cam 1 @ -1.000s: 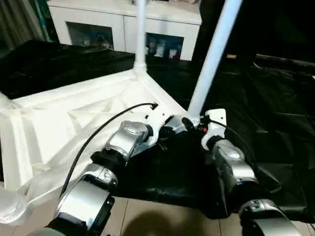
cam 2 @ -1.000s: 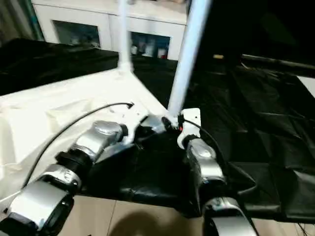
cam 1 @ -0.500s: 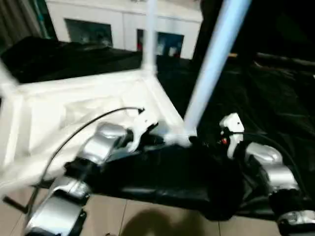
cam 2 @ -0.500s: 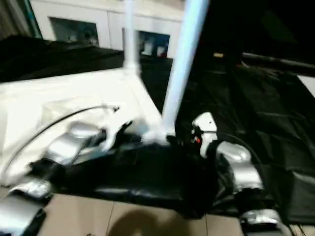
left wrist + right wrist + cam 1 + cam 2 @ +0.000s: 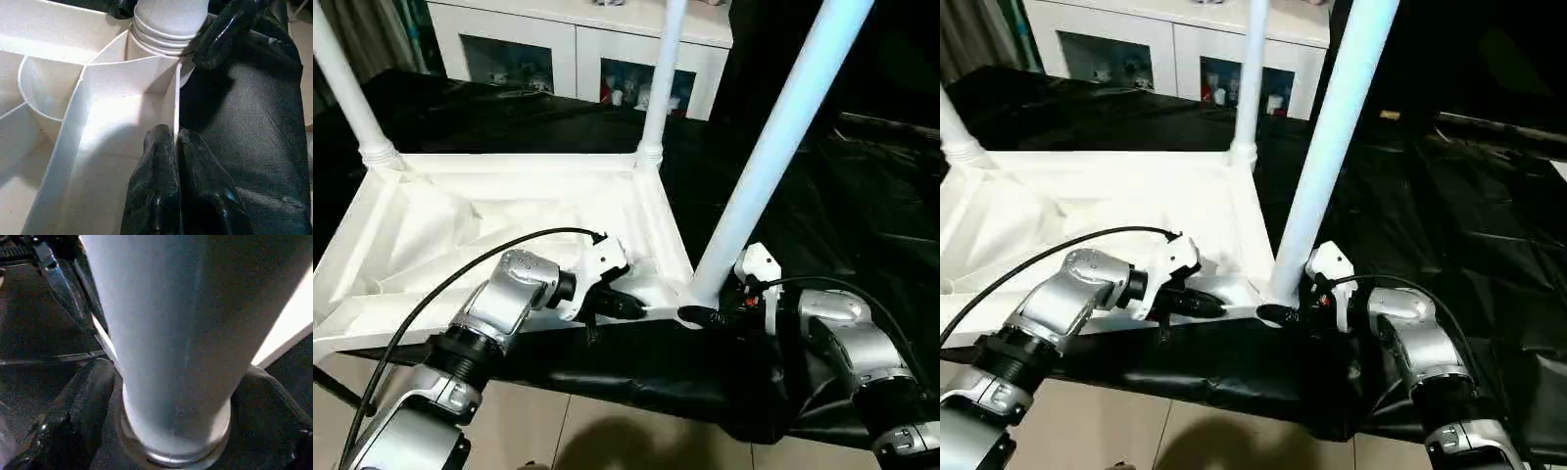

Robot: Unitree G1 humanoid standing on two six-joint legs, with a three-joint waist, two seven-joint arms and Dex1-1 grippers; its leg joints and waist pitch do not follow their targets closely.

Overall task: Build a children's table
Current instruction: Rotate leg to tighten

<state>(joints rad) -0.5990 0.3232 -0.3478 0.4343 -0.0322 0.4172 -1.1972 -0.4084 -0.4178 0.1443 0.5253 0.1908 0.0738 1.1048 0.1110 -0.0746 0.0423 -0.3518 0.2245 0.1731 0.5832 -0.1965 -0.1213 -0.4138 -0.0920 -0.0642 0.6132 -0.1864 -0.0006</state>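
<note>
Looking down from the head camera, I see the table [image 5: 509, 220] lying upside down on the black-covered surface [image 5: 862, 196], its ribbed underside facing up and three legs standing upright from the corner sockets: the near leg [image 5: 773, 137] at the corner closest to my arms, a far leg [image 5: 661, 78] at the corner behind it, and a left leg [image 5: 347, 88] at the far left corner. My left claw [image 5: 641, 308] sits at the table's near edge just beside the near leg's socket; in the left wrist view its fingers [image 5: 156, 196] are pressed together on the thin upright rim [image 5: 176, 98] of the table, so it is pinching that wall. My right claw [image 5: 700, 315] is at the base of the near leg from the right side; in the right wrist view its fingers [image 5: 73, 416] stand wide on either side of the leg's base, around it, with the ringed collar [image 5: 171, 450] between them, though I cannot tell whether the pads actually press the leg. The left wrist view also shows one right finger [image 5: 230, 29] against the collar of that leg. Behind the surface stands a white cabinet [image 5: 578, 49] with glass doors. Tan floor [image 5: 607, 441] shows below the surface's near edge.
</note>
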